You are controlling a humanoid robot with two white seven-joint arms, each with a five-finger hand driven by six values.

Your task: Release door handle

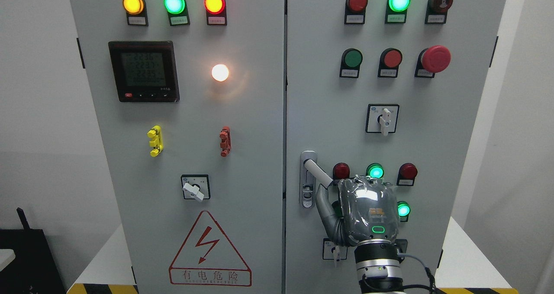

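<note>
The grey cabinet's right door carries a silver lock plate near its left edge. From that plate the white door handle swings out, slanting down to the right. My right hand comes up from the bottom edge, its back toward the camera. The handle's far end disappears into this hand, and the thumb curls up just beneath it. The fingers are hidden behind the palm. The hand looks shut on the handle. My left arm does not show.
Red and green lamps sit just behind the hand, a rotary switch above and another below. A red emergency button juts out upper right. The left door holds a meter, a switch and a warning triangle. White table edges flank the cabinet.
</note>
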